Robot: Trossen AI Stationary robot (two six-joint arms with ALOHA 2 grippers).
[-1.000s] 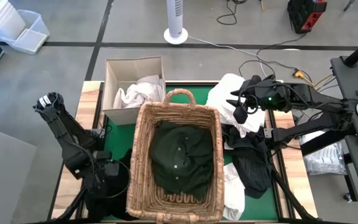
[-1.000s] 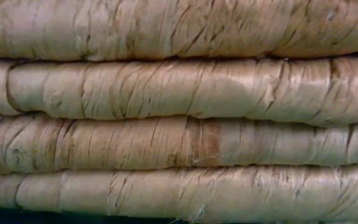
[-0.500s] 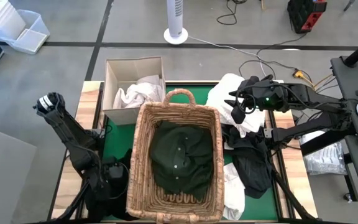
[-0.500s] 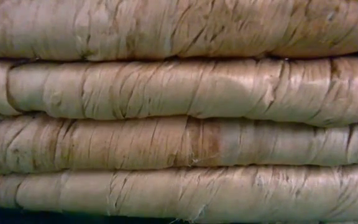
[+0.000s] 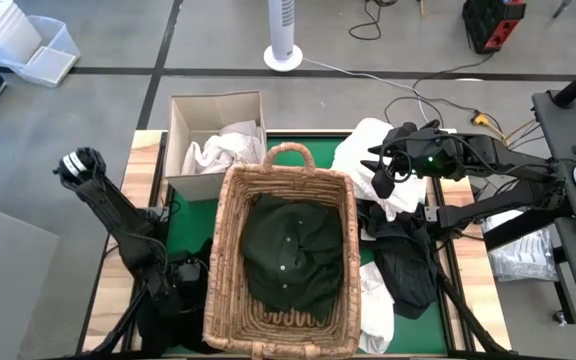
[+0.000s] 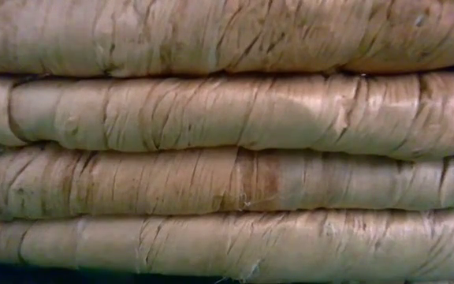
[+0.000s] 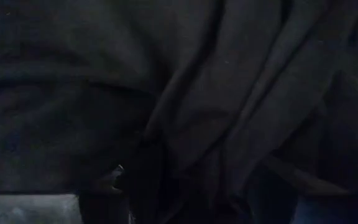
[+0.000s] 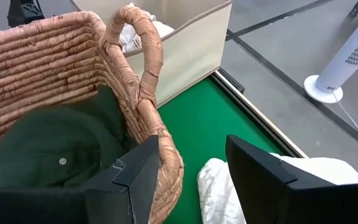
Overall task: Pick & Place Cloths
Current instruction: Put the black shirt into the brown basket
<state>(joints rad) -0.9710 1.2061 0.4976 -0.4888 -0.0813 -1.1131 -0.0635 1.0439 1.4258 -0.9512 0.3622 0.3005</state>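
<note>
We see the wicker basket filling the middle of the green mat, its upright handle rising at the far rim. Its inside is open from above, with a dark green shirt lying low on the bottom. Far-left of the basket, the beige box stands almost against it, leaving no gap. A bare strip of mat stays free beside the handle. To the right of the basket, white cloths and black cloths crowd the mat. Left of the basket, black cloth fills the near corner, where our left gripper sits.
</note>
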